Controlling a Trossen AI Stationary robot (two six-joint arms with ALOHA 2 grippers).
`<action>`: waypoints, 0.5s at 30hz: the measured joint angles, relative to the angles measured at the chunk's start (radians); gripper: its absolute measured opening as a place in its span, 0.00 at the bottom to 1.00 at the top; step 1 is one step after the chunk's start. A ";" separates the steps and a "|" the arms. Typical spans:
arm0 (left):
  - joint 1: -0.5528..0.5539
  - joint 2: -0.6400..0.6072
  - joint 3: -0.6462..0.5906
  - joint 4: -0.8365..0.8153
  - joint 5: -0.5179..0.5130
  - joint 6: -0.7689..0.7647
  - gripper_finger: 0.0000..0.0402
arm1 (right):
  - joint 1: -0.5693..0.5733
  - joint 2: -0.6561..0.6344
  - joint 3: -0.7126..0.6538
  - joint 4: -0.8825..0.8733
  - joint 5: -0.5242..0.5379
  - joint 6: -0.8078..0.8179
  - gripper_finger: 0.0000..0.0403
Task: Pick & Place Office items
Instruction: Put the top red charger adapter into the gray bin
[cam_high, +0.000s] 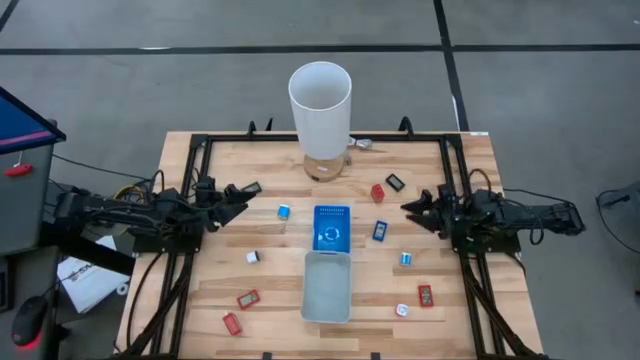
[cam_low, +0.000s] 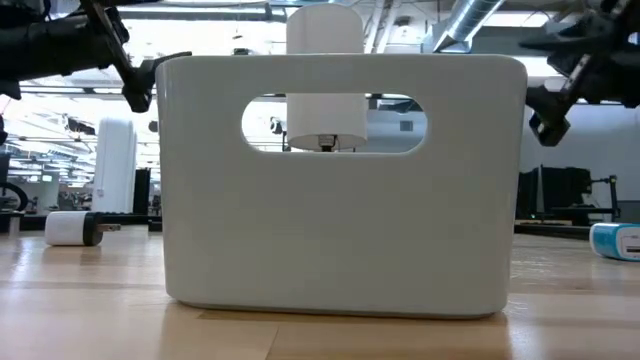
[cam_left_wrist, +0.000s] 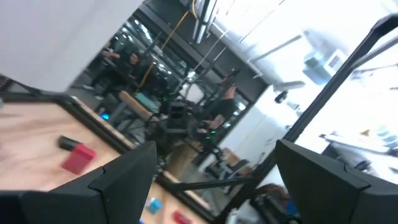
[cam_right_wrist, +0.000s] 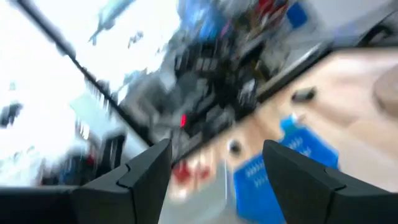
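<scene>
Small red, blue, black and white office items lie scattered on the wooden table, among them a red block (cam_high: 378, 192), a blue one (cam_high: 284, 211) and a white one (cam_high: 253, 257). My left gripper (cam_high: 240, 195) hovers open over the table's left part, near a black piece (cam_high: 250, 187). It touches nothing. In the left wrist view (cam_left_wrist: 214, 186) a red block (cam_left_wrist: 78, 157) lies ahead of it. My right gripper (cam_high: 410, 208) hovers open over the right part, near the red block. Beyond its fingers (cam_right_wrist: 217, 180) lies the blue tray (cam_right_wrist: 267, 174).
A blue tray (cam_high: 331, 228) and a pale grey tray (cam_high: 327, 286) lie end to end at the table's middle. The grey tray's wall (cam_low: 340, 180) fills the low view. A tall white cylinder (cam_high: 320, 105) stands at the far edge. A black frame rims the table.
</scene>
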 joint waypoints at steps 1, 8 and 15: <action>-0.007 0.016 0.000 0.019 0.000 -0.024 0.81 | -0.001 0.002 0.000 0.017 0.054 0.012 0.61; -0.103 0.135 0.000 0.238 0.037 -0.099 0.81 | 0.002 0.005 0.000 0.226 0.224 0.290 0.61; -0.135 0.221 0.018 0.324 0.002 -0.155 0.81 | 0.032 0.005 0.000 0.396 0.212 0.297 0.61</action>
